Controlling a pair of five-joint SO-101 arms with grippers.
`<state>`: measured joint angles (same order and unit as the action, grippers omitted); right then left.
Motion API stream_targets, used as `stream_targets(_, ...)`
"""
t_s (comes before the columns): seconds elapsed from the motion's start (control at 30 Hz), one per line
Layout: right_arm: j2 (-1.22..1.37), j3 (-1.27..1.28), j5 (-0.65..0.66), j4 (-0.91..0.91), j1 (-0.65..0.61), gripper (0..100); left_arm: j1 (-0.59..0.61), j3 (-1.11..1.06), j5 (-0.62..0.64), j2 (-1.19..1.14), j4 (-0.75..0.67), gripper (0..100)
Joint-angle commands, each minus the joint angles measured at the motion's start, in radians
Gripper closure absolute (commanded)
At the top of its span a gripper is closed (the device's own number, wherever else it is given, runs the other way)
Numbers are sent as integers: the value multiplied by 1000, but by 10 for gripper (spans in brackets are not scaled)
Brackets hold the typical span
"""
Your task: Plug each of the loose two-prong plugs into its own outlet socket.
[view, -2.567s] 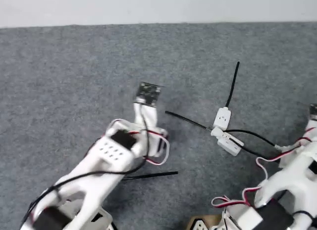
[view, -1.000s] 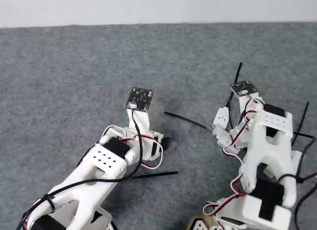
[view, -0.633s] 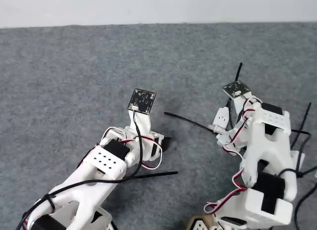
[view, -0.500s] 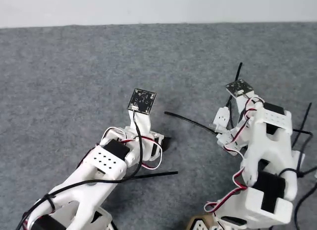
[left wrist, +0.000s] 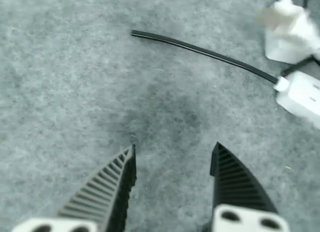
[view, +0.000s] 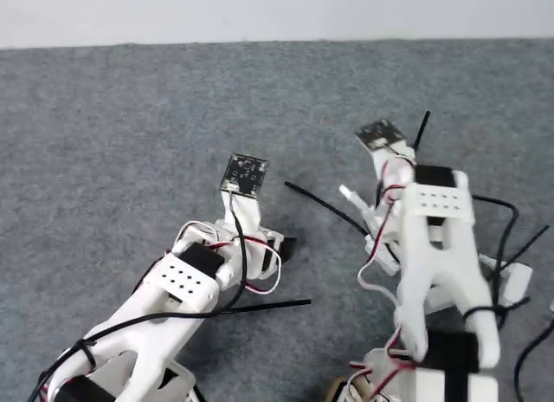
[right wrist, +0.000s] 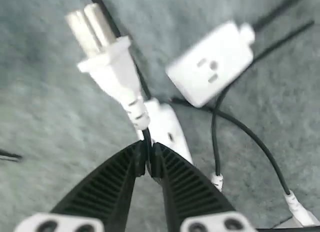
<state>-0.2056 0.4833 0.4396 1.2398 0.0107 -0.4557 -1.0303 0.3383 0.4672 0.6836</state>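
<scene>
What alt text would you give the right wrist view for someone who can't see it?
The right gripper pinches a black cord just behind a white two-prong plug, its prongs pointing away from the camera. Beside it on the grey carpet lie a white outlet socket and further black cables.

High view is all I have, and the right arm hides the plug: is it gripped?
Observer: The right jaws are shut on the black cord just behind the plug, not on the plug's body.
Operator: Any socket near?
Observer: One socket lies face up beside the plug, its slots empty.
Operator: And the left arm?
Observer: The left jaws are open over bare carpet, holding nothing.
</scene>
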Motion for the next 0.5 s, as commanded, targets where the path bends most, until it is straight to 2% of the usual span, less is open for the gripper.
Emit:
stream_targets(0.0,-104,-60,-115,10,-101,991,35,16,-9,41,-25,768)
stream_targets(0.17,-114,-35,-272,-4,-243,991,72,45,-9,43,12,768)
stream_targets(0.3,-114,66,-311,-102,-343,987,103,76,-9,43,57,768)
stream_targets(0.37,-114,126,-292,-128,-384,935,112,77,-9,43,54,768)
stream_targets(0.47,-114,166,-230,-133,-403,776,110,77,-8,43,52,768)
